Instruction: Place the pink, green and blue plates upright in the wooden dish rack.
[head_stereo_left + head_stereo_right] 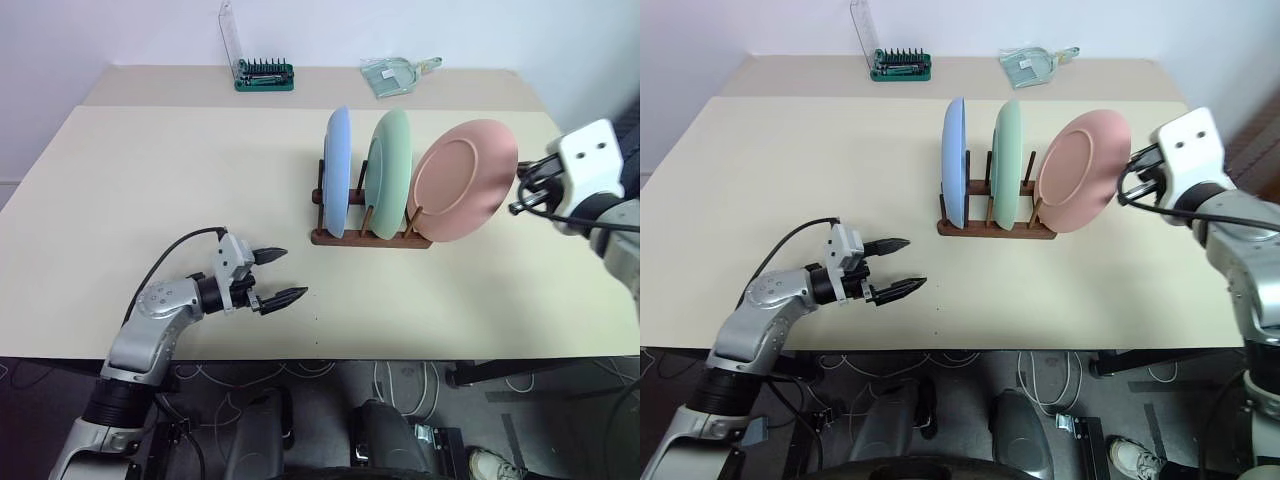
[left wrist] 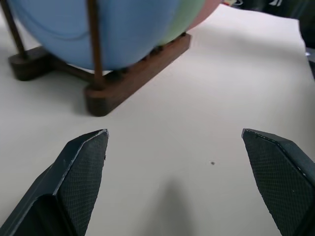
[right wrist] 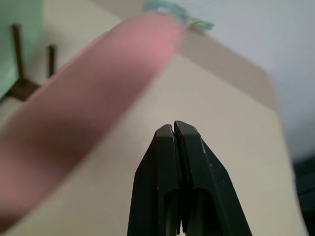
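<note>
Left eye view showed the wooden dish rack (image 1: 368,236) standing on the cream desk (image 1: 150,180), with the blue plate (image 1: 337,172), the green plate (image 1: 389,172) and the pink plate (image 1: 462,181) all held between its pegs. The blue and green plates stood nearly upright, while the pink plate, at the end of the rack nearest the right gripper (image 1: 519,206), leaned outward toward that gripper with its face turned up and forward. The right gripper's fingers (image 3: 173,162) were pressed together with nothing between them, hovering just beside the pink plate's rim and apart from it. The left gripper (image 1: 280,276) hung low over the desk, well apart from the rack, its fingers (image 2: 82,167) spread wide and empty, pointing toward the rack's blue-plate end. Beyond the rack from both sets of fingers, at the far edge of the desk, stood a green bit holder (image 1: 264,75) with a clear lid raised, and near it lay a clear plastic bag (image 1: 395,73).
</note>
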### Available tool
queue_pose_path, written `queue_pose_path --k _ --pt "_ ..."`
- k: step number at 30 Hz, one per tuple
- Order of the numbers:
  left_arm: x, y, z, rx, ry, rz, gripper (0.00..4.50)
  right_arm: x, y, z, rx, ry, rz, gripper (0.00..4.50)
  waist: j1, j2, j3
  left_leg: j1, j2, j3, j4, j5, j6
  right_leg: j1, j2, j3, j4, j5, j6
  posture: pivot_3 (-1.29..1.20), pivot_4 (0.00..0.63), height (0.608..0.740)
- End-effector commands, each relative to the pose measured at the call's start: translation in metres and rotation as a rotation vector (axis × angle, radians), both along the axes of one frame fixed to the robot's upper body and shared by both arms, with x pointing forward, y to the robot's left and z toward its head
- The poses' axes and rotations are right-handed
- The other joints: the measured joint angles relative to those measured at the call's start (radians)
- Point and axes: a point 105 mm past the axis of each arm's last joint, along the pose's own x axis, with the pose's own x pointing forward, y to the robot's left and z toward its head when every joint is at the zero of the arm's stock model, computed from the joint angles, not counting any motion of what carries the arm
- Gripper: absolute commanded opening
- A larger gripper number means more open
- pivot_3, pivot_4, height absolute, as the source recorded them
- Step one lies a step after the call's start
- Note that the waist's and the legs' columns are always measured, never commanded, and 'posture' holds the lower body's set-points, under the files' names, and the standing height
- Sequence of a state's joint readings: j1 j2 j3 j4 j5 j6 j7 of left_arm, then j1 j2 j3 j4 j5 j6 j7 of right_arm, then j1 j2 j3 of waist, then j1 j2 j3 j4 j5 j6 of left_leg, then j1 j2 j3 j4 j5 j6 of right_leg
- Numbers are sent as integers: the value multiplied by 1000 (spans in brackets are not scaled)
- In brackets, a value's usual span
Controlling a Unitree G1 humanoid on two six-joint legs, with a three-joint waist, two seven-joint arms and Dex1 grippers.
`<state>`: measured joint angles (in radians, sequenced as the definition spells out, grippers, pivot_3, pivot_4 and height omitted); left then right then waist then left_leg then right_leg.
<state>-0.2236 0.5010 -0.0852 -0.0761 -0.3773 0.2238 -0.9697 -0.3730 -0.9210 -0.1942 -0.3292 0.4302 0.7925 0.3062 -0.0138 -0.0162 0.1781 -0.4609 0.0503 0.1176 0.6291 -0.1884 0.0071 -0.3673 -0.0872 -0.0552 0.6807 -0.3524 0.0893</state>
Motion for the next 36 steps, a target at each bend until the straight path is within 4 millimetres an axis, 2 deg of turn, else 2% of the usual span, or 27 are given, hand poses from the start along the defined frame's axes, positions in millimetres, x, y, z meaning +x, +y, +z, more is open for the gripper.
queue_pose_path --k 1,5,9,14,19,23,26,29,31,32,34,36 --pt "1 -6 8 0 -59 -12 4500 -3 11 20 -8 -87 46 13 1 0 0 0 0 0 0 0 0 0 0 0 0 0 0 0 150 732" --pt "0 -8 6 -8 -59 2 4500 -4 19 23 -14 -97 87 13 0 0 0 0 0 0 0 0 0 0 0 0 0 0 0 0 150 732" --pt "-1 -11 5 -14 -54 5 4500 -8 40 29 -25 -112 185 13 -3 0 0 0 0 0 0 0 0 0 0 0 0 0 0 0 150 732" --pt "-2 -16 11 -20 -59 -1 4500 -12 53 29 -28 -102 252 13 0 0 0 0 0 0 0 0 0 0 0 0 0 0 0 0 150 732" --pt "-2 -17 12 -23 -57 -1 4500 -11 44 30 -46 -106 204 13 1 0 0 0 0 0 0 0 0 1 0 0 0 0 0 0 150 732" --pt "9 -9 16 -31 -98 73 4500 -8 14 30 -78 -111 85 13 1 0 0 0 0 0 0 0 0 1 0 0 0 0 0 0 150 732" --pt "22 6 14 2 -120 148 4500 -14 0 17 -48 -103 88 13 4 0 0 0 0 0 1 0 0 1 0 0 0 0 0 0 150 732" --pt "36 36 11 48 -127 245 4500 -26 -12 -7 31 -76 124 13 4 0 0 0 0 0 1 0 0 2 0 -1 -1 0 0 0 150 732" --pt "41 49 10 65 -131 284 4500 -31 -21 -20 75 -50 122 13 -1 0 0 1 0 0 0 0 0 2 2 -1 0 0 0 0 150 732" --pt "43 60 10 80 -133 312 4500 -36 -23 -33 65 -15 132 13 -2 0 0 1 0 0 1 0 0 2 2 -1 0 0 0 0 150 732" --pt "46 78 13 99 -136 353 4500 -43 -19 -52 48 42 184 13 -2 0 0 2 0 0 1 0 1 2 2 -1 0 0 0 0 150 732" --pt "46 90 17 115 -142 384 4500 -49 -11 -62 129 70 250 13 -4 0 0 2 0 0 1 0 1 2 2 -1 0 0 0 0 150 732"
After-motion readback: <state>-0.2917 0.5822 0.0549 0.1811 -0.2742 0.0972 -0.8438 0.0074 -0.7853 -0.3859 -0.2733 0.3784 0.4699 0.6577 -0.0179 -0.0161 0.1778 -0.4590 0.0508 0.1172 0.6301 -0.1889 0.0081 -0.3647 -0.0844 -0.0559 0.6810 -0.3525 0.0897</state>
